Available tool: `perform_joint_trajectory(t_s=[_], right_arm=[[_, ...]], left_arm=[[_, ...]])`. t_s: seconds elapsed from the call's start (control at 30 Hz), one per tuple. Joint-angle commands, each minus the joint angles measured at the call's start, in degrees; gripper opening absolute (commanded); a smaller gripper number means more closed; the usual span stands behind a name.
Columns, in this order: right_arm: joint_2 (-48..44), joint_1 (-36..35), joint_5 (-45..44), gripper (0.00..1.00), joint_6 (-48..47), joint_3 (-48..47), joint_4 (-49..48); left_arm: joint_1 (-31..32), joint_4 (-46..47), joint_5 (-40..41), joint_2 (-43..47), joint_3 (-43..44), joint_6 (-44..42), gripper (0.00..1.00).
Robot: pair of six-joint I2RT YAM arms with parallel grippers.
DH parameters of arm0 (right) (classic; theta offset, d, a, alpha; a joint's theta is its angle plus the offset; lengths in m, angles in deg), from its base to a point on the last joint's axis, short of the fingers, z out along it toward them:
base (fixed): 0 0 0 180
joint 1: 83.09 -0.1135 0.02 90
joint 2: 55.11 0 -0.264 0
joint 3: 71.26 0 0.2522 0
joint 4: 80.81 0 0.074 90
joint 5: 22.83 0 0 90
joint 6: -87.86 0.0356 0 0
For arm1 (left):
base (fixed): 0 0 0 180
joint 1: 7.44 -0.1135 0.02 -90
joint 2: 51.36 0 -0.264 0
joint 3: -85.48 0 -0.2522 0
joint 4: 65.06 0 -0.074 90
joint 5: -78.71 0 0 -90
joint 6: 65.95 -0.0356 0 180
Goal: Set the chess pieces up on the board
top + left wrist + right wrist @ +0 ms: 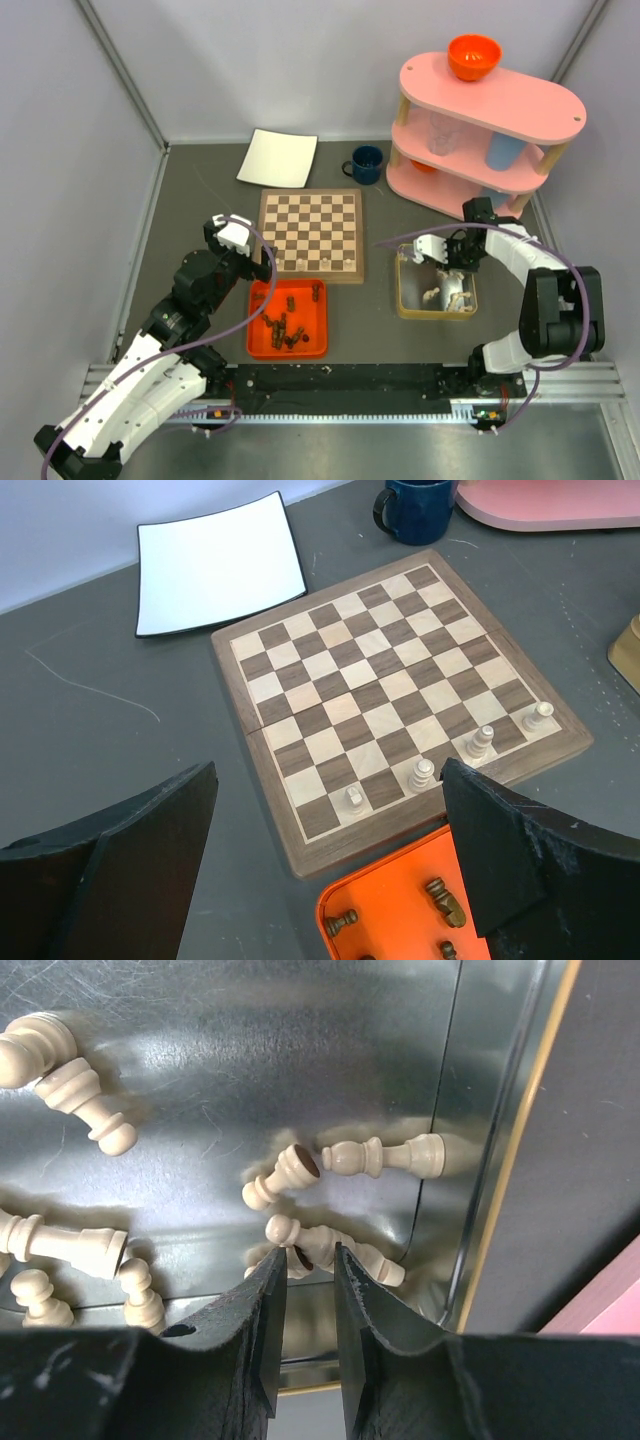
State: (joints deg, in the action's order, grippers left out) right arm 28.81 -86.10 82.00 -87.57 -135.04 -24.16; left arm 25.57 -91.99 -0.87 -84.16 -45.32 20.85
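Right gripper point(310, 1260) straddles a pale piece point(296, 1258) in the tray point(480, 1160), hold unclear to us; left gripper point(328, 810) gapes. Next: lift it onto the board point(400, 670).

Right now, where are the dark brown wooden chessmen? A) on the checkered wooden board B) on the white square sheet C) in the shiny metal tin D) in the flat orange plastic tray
D: the dark brown wooden chessmen lie scattered inside the flat orange plastic tray.
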Motion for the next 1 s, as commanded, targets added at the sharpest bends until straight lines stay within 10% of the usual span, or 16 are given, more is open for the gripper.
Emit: perform_joint_trajectory(t_s=[0.0,0.53,0.97], right_arm=[[1.33,-1.12,1.52,0.25,-1.67,-1.66,-0.35],[2.48,-5.43,6.69,0.07,16.85,-2.71,-1.06],[-2.35,-5.87,7.41,0.19,44.78,-6.14,-1.15]], left_arm=[[-0.23,3.24,0.84,-0.16,-0.37,-0.84,0.99],[-0.23,3.24,0.92,0.10,-0.46,-0.84,0.99],[-0.32,3.06,0.84,0.01,-0.37,-0.84,0.99]])
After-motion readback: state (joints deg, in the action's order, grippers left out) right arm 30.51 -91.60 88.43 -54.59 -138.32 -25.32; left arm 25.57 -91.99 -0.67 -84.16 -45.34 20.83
